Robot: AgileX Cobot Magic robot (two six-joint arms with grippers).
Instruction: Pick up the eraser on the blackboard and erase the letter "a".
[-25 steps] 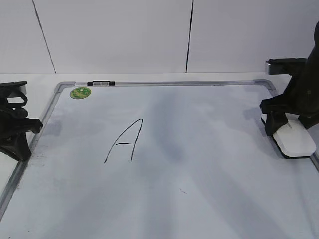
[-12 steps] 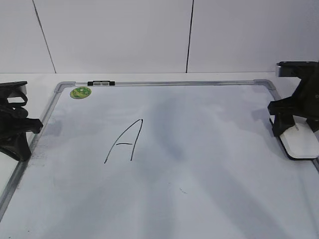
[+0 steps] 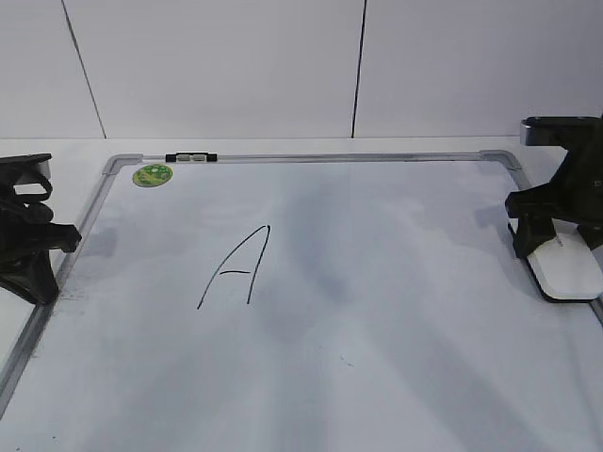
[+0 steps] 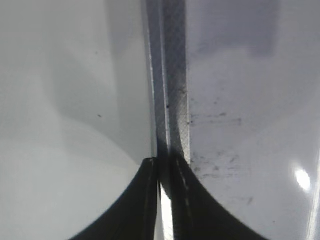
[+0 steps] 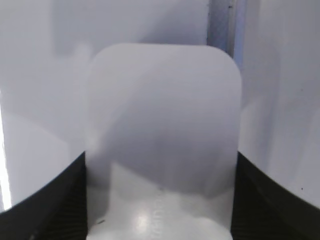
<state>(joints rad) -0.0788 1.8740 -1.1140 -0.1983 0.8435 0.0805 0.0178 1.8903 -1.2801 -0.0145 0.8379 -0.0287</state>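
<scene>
1. The right claw [image 3: 556, 247], at the right edge of the exterior view, has slid rightward over the last second and now sits almost still; its fingers straddle the eraser [image 3: 565, 271].
2. In the right wrist view the eraser [image 5: 162, 130] fills the centre, a dark finger [image 5: 40, 200] pressed to each side at the bottom corners: clenched on the eraser, by my reading.
3. The eraser lies on the blackboard [image 3: 377, 377] at its right rim, well apart from the only letter visible, the "A" [image 3: 236, 268] left of centre.
4. The left claw [image 4: 165, 200] is closed and empty, parked over the board's left frame.
5. The grasp looks settled, but opening the right claw comes next.
</scene>
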